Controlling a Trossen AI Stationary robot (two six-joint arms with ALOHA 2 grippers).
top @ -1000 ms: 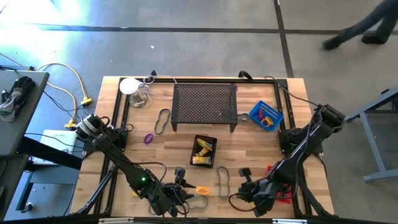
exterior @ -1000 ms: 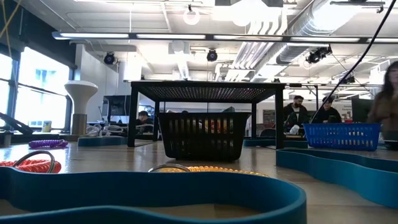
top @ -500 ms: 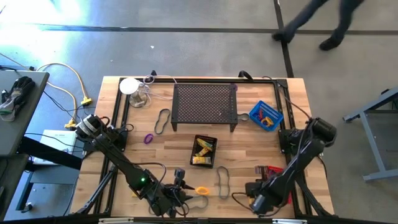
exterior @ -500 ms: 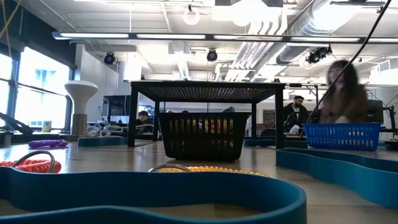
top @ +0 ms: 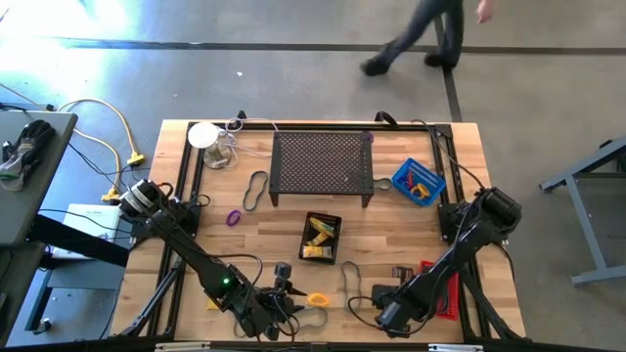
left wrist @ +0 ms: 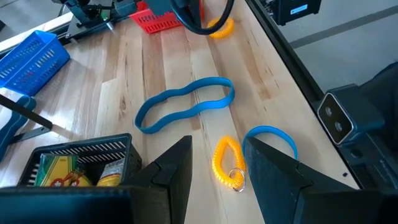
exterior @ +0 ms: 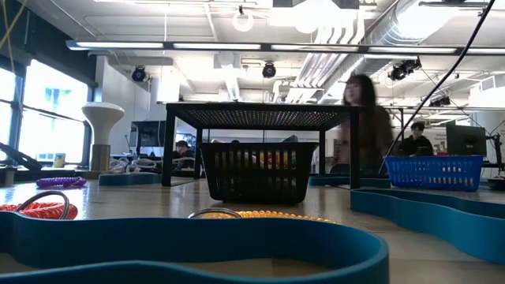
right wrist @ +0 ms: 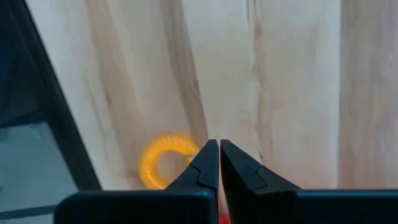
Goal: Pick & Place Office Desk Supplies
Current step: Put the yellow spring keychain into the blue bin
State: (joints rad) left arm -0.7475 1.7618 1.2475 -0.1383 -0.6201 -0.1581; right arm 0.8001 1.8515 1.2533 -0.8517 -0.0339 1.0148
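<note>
Supplies: yellow coiled plastic ring [right wrist: 163,168] lies on the wooden table [top: 391,220] near its front edge, just beside the right gripper [right wrist: 219,163].
Right claw: fingers pressed together, pinching nothing.
Left claw: left gripper [left wrist: 217,163] spread, empty, above an orange coiled ring [left wrist: 227,163].
Risk: shut fingers probably push the yellow ring off the edge.
Room: open workshop; a person [exterior: 364,122] walks behind.

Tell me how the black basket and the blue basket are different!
The black mesh basket sits in the middle of the table, in front of the perforated stand; the blue mesh basket sits beside the stand, toward the right edge. The black one lies straight, the blue one is turned at an angle. Both are small rectangular baskets holding supplies.
</note>
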